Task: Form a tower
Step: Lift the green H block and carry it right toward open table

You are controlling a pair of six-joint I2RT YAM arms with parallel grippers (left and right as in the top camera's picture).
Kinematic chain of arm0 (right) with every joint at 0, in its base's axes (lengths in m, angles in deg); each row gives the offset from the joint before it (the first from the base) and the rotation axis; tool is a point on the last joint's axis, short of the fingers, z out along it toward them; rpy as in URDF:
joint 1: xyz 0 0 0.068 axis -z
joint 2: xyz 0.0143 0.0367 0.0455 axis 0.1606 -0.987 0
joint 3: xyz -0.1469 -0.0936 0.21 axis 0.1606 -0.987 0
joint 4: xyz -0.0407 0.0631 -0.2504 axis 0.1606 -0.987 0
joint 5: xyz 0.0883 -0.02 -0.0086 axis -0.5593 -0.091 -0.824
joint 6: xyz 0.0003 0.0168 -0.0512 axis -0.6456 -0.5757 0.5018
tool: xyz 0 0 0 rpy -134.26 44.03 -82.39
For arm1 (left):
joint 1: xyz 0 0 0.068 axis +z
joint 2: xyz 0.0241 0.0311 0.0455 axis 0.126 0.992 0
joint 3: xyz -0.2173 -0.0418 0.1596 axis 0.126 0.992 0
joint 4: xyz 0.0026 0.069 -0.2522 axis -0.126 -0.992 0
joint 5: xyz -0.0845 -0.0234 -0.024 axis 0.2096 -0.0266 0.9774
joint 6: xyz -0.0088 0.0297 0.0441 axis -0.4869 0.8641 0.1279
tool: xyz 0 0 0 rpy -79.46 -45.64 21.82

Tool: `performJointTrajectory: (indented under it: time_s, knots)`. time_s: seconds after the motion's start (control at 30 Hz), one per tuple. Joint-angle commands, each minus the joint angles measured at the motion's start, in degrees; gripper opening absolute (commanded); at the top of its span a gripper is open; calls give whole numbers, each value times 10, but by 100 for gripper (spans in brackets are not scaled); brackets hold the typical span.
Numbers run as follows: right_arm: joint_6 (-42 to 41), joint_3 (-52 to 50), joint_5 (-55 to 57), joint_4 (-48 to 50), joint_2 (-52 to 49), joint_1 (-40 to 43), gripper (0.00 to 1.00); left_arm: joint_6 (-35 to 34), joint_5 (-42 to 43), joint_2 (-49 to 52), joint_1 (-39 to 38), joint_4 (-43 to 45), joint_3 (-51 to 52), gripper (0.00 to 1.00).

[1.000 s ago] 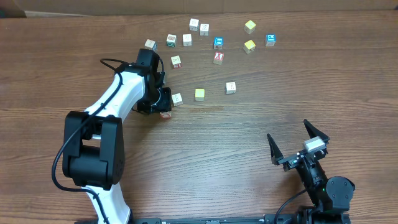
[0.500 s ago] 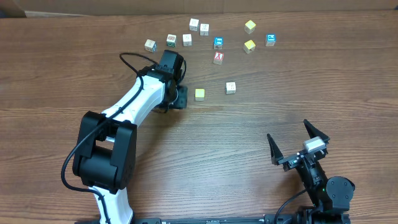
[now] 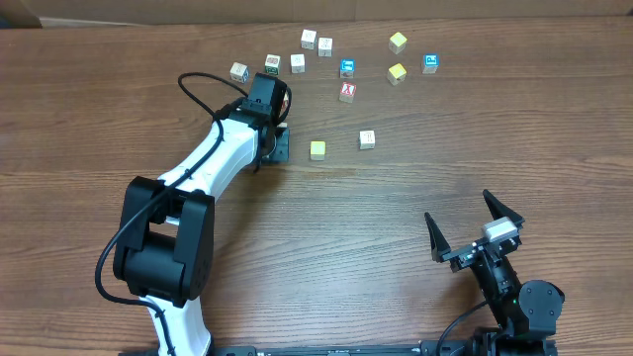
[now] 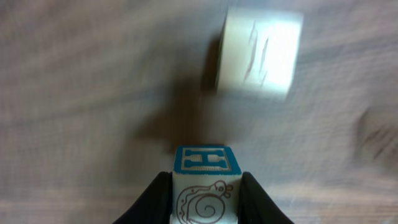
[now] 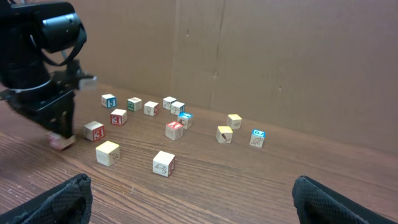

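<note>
My left gripper [image 4: 205, 179] is shut on a small wooden cube [image 4: 205, 186] with a blue lettered face and a snail drawing. In the overhead view the left gripper [image 3: 278, 141] points down left of a yellow cube [image 3: 317, 149]. From the right wrist view the held cube [image 5: 62, 140] hangs low over the wood, beside a red-marked cube [image 5: 94, 130]. A blurred pale cube [image 4: 258, 53] lies on the table beyond it. The tower is out of view; every cube I see lies singly. My right gripper [image 3: 457, 206] rests open and holds nothing.
Several loose cubes are scattered along the far side, among them a red-marked one [image 3: 347, 92], a blue one [image 3: 430, 63] and a pale one [image 3: 367, 138]. A cardboard wall [image 5: 280, 56] stands behind them. The left arm [image 3: 213, 163] crosses the left half of the wooden table [image 3: 396, 247].
The left arm has swung toward the back and right, carrying its cube with it, and now covers two cubes that showed before. The right arm has not moved.
</note>
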Motion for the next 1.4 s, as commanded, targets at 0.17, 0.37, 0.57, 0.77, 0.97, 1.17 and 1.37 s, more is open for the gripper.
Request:
performJointTrajectory:
  time_s: [0.17,0.37,0.57,0.77,0.97,1.17,1.37]
  knots:
    - [-3,-6,2,1,6,-2,100,-30,-18,2,0,-140,-31,17]
    - [-3,-6,2,1,6,-2,100,-40,16,-10,0,-162,-33,21]
    - [-3,-6,2,1,6,-2,100,-40,16,-55,-2,-159,-33,23]
    - [-3,-6,2,1,6,-2,100,-45,23,-87,-14,-159,-33,22]
    - [-3,-6,2,1,6,-2,100,-45,69,-82,-67,-150,-31,22]
    - [-3,-6,2,1,6,-2,100,-31,56,-82,-133,-125,-31,22]
    - [-3,-6,2,1,6,-2,100,-36,39,-82,-169,-122,-31,22]
